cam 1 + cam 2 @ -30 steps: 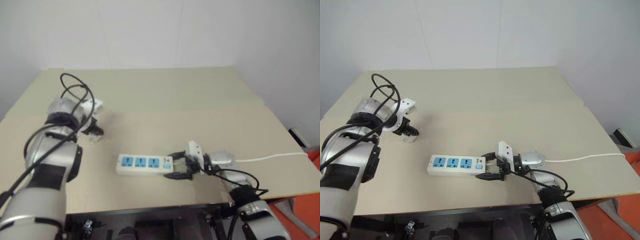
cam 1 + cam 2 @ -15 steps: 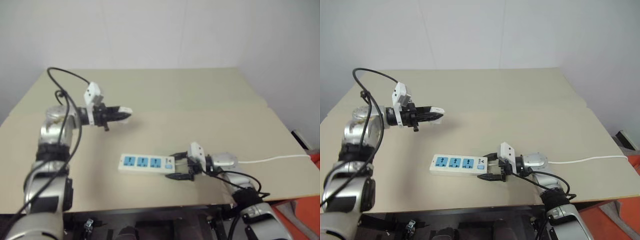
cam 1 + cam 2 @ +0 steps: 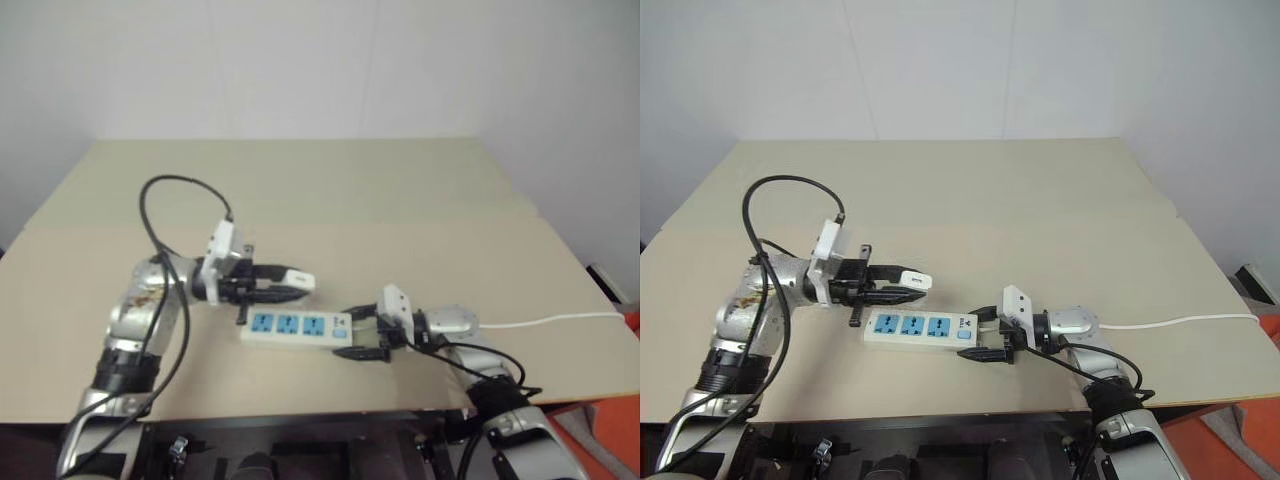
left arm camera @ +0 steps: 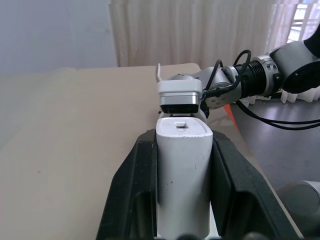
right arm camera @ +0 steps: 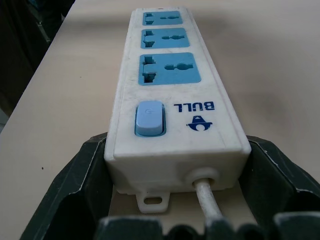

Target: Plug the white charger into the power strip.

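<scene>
I see white charger (image 3: pixel 917 281) lying level, raised just above power strip (image 3: pixel 920 327), strip flat on table, three blue sockets up, cord trailing right

Left arm bent inward, left end effector (image 3: pixel 902 283) level, pointing right, fingers clamped on the white charger (image 4: pixel 183 175). Right end effector (image 3: pixel 985 334) points left, fingers straddling the power strip (image 5: pixel 170 87) switch end.

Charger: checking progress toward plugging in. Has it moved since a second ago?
Yes. The charger, held by the left gripper, came from the table's left side to just above the strip.
</scene>
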### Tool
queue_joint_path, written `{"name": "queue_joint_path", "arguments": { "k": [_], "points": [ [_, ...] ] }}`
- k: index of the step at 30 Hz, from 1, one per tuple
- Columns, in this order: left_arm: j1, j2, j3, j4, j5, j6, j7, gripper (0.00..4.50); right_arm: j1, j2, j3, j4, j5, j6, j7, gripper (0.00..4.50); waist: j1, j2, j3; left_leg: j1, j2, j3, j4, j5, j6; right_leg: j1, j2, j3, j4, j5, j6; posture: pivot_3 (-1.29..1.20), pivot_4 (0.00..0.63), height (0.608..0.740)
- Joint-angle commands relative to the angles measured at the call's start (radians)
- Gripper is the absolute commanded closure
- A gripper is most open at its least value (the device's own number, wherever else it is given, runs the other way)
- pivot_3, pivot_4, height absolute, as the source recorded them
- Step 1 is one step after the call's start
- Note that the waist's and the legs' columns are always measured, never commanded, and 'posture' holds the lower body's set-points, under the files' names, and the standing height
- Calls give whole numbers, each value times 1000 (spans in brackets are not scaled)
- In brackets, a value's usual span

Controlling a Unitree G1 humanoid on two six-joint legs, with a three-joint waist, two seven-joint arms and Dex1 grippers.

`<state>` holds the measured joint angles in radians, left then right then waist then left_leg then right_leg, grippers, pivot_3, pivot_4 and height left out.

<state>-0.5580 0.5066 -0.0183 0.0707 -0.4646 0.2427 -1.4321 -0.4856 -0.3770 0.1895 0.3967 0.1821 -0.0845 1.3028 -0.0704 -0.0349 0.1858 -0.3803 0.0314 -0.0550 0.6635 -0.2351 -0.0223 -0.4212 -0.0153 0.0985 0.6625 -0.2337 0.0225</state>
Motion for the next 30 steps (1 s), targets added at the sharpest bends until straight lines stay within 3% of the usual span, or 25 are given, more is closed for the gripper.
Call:
{"name": "queue_joint_path", "arguments": {
  "k": [1, 12, 30],
  "points": [
    [9, -29, -8, 25, 2, -66, 6, 3502, 11, 1, 14, -29, 8, 8, 1, 1073, 0, 0, 0, 0, 0, 0, 0, 0, 0, 0, 0, 0, 0, 0, 0, 0, 150, 740],
    [36, -58, -60, 67, -4, -18, 11, 3502, 14, 9, 26, -39, 3, 14, -3, 1073, -2, 0, 0, 0, 0, 0, 0, 0, 0, 0, 0, 0, 0, 0, 0, 0, 150, 740],
    [35, -128, -111, 196, 63, -122, 42, 3502, 36, 4, 23, -76, 9, 36, -24, 1073, -2, 0, 0, 0, 1, 0, 0, 0, 0, 0, 1, 0, 0, 0, 0, 0, 150, 740]
  ]
}}
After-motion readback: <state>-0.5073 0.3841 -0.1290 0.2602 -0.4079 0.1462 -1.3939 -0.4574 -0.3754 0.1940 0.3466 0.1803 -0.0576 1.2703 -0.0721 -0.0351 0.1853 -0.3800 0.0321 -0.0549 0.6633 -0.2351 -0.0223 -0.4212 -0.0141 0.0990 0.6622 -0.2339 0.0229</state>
